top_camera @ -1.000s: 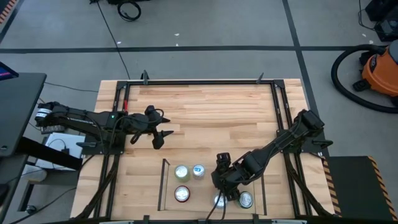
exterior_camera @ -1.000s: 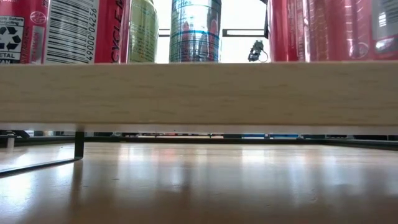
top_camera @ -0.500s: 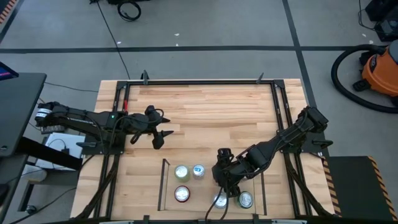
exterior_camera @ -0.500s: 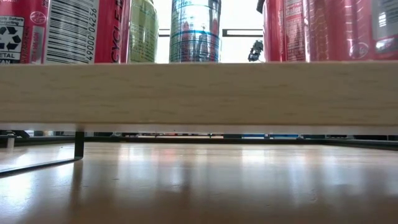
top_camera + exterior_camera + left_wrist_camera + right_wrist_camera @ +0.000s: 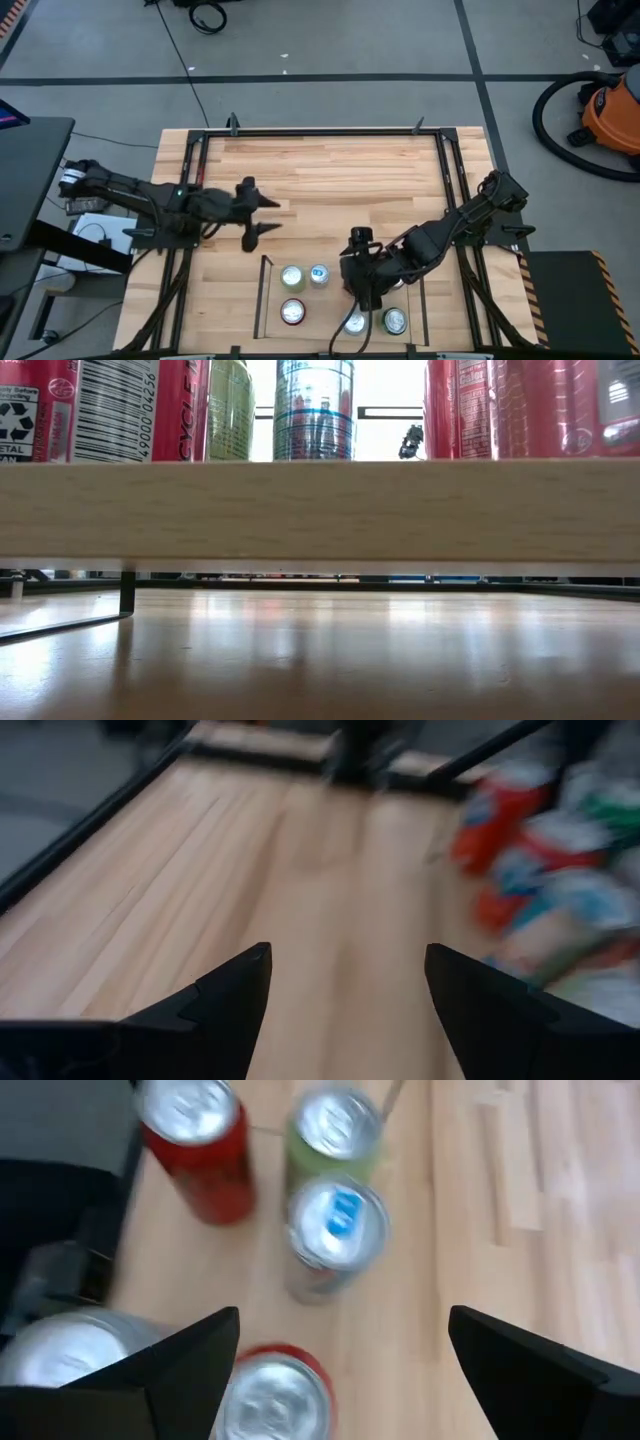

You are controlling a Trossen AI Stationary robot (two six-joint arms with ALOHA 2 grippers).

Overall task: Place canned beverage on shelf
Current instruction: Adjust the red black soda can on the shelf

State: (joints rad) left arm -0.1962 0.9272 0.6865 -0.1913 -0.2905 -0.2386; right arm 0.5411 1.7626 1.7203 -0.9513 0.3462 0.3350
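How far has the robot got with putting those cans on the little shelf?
Six cans already stand on the shelf, including a green can, a blue-topped can and a red can. The right gripper hovers above them with empty, open jaws. The left gripper is empty too. No loose can shows on the table.

The left arm reaches in from the left side, low and nearly flat, and its pincer point(image 5: 262, 215) points toward the middle with both fingers spread apart and nothing between them. The right arm bends from the right side down to the near edge; its pincer point(image 5: 364, 297) is also spread wide and empty.
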